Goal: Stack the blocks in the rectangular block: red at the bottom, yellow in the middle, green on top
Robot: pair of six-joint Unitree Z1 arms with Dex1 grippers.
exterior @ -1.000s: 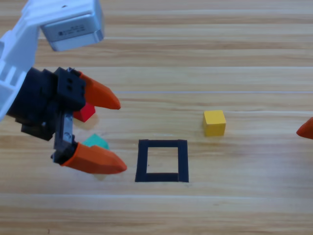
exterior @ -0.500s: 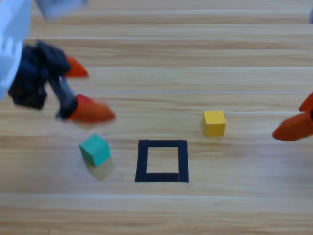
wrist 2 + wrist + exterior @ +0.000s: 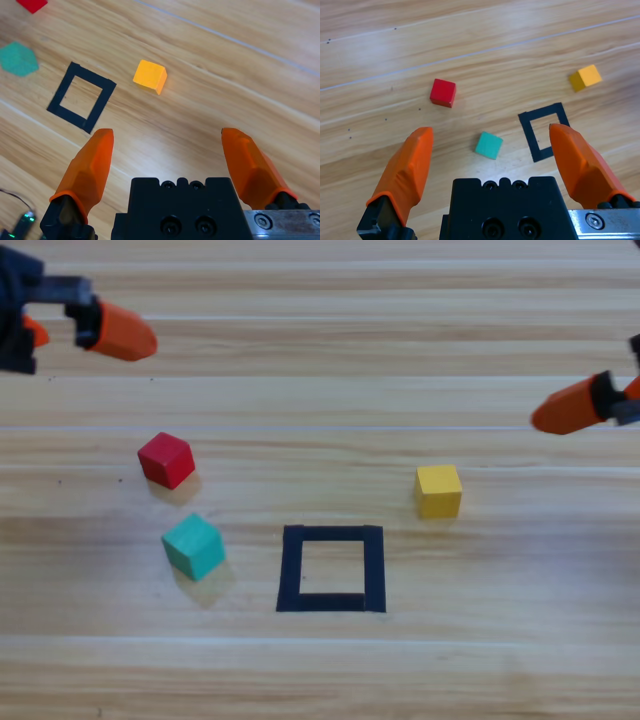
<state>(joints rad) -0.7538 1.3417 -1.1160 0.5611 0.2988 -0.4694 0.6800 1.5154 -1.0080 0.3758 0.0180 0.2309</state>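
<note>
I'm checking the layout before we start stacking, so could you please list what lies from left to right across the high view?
Left gripper → red cube → teal-green cube → black tape square → yellow cube → right gripper.

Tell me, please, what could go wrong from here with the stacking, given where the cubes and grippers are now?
1. The red cube and green cube sit close together and skewed to the tape square; the open left gripper might nudge the green one while picking red.
2. The square is barely wider than a cube, so red could land on the tape.
3. The right gripper, open near the yellow cube, could crowd the left arm over the square.
</note>
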